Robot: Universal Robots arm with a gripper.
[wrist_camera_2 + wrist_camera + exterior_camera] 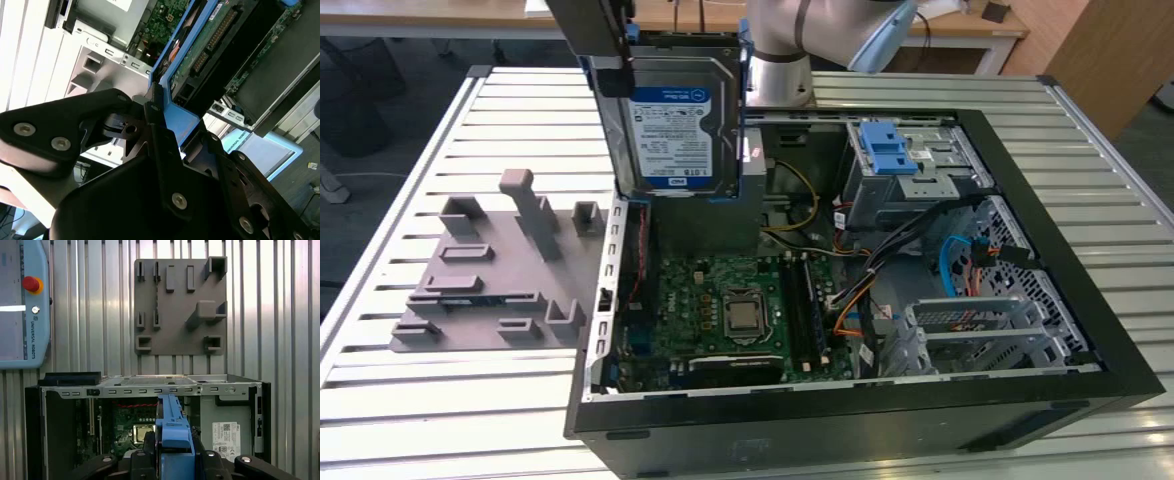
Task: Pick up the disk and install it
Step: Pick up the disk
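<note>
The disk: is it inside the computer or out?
Out. The disk stands upright in the air over the open computer case, its blue carrier clamped in the pincer.

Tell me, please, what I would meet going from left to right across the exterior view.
Grey fixture plate → upright disk → blue-latched drive cage → black case wall.

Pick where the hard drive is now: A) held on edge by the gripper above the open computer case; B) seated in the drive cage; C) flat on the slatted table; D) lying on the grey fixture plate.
A: the gripper clamps the hard drive, which hangs upright over the open computer case.
</note>
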